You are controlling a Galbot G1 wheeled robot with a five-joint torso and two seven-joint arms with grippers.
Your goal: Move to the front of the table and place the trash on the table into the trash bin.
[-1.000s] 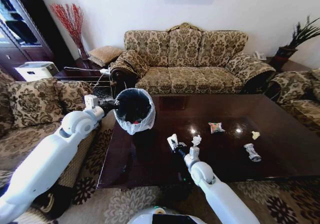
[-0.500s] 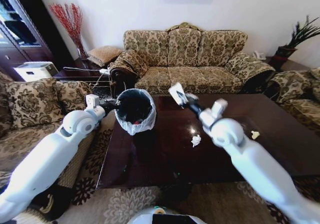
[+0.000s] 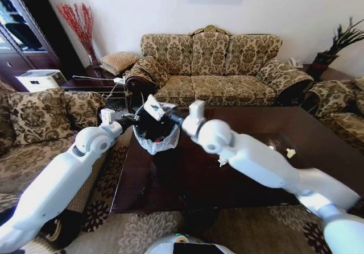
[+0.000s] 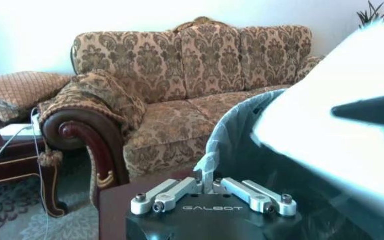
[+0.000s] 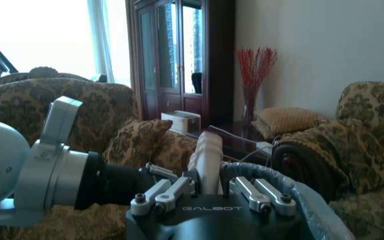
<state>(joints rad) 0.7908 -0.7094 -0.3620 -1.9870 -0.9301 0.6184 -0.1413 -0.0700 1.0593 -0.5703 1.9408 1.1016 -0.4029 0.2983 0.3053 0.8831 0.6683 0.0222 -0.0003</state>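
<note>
Trash (image 3: 153, 107), a white paper scrap, is held pinched in the right gripper (image 3: 157, 111) over the trash bin (image 3: 152, 136), which is steadied at the table's far-left corner. Left wrist view: the left gripper (image 4: 212, 192) fingers are closed on the bin's bag edge. Right wrist view: fingers (image 5: 172, 190) clamp the scrap so that, by all appearance, it can be dropped inside.

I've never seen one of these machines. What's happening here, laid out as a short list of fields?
left pincer: shut on the bag edge at the trash bin's rim, holding it at the table's corner
right pincer: above the bin's opening, shut on a white scrap
still on table: a white paper wad, a smaller pale scrap
backdrop: patterned sofa behind the table
</note>
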